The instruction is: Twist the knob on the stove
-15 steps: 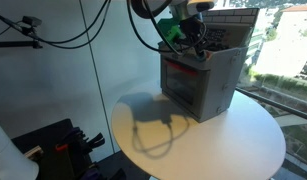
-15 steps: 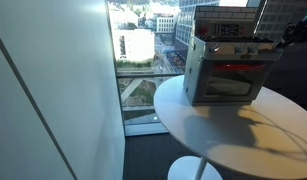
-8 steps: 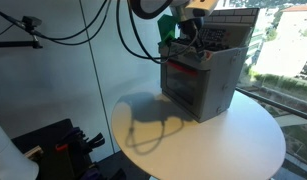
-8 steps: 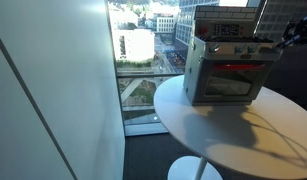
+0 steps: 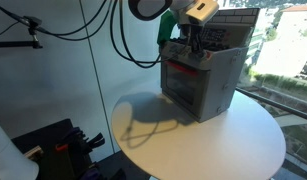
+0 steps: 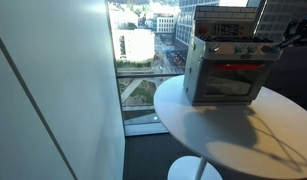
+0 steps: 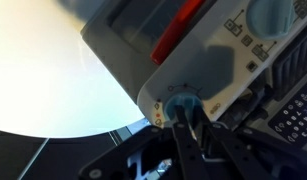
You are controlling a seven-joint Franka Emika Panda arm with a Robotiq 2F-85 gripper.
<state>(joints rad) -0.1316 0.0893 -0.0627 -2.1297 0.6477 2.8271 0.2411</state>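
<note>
Fingers at knob — stove front

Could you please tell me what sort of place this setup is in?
Probably an upper-floor office or lab: tall windows overlook city buildings, a toy stove sits on a round white table, and cables hang nearby.

I see the stove as smooth grey plastic, a bit dull. Its oven door handle looks like shiny red plastic. The knob is smooth plastic too. The round table has a smooth white top with a soft shine. The window glass is clear and glossy.
</note>
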